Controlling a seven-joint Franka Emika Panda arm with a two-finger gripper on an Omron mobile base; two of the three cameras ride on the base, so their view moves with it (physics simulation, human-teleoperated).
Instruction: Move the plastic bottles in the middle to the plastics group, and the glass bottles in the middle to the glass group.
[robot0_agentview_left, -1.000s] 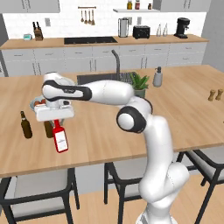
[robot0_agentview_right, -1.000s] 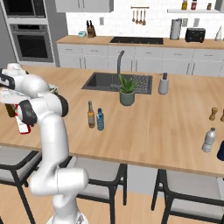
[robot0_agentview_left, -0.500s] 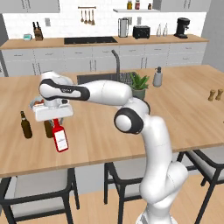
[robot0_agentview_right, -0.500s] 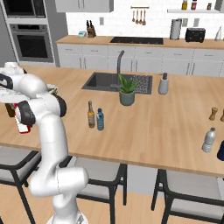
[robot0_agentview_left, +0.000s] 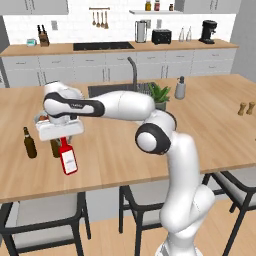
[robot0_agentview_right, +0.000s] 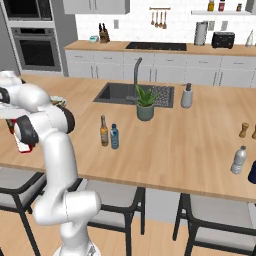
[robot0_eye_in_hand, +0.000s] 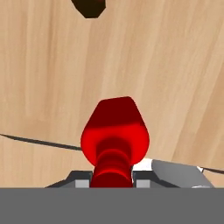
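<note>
I had the red bottle (robot0_agentview_left: 68, 159) by its neck at the lower left of the left base view, my pincer (robot0_agentview_left: 61, 138) pressed in on the cap end. The body hung tilted just over the wooden counter (robot0_agentview_left: 115, 150), and I judge it was held that way to carry it across to the glass group. In the hand view the same red bottle (robot0_eye_in_hand: 114, 138) rose from the bottom centre, its neck pinched between my fingertips (robot0_eye_in_hand: 146, 177), which stood narrowly apart, spread no wider than the neck itself.

Just beside it, at the left edge of the left base view, stood the glass group: a dark brown bottle (robot0_agentview_left: 29, 143) upright on the counter, and a second one (robot0_agentview_left: 54, 148) half hidden behind my hand. The red bottle hung close to them but not touching. I judge the carry to have been nearly over, with the setting down not yet done.

Further off, in the middle of the right base view, the amber bottle (robot0_agentview_right: 104, 131) and the small blue plastic bottle (robot0_agentview_right: 114, 137) waited side by side. At the right edge of that view, well apart, stood a clear bottle (robot0_agentview_right: 239, 160), likely the plastics group.
</note>
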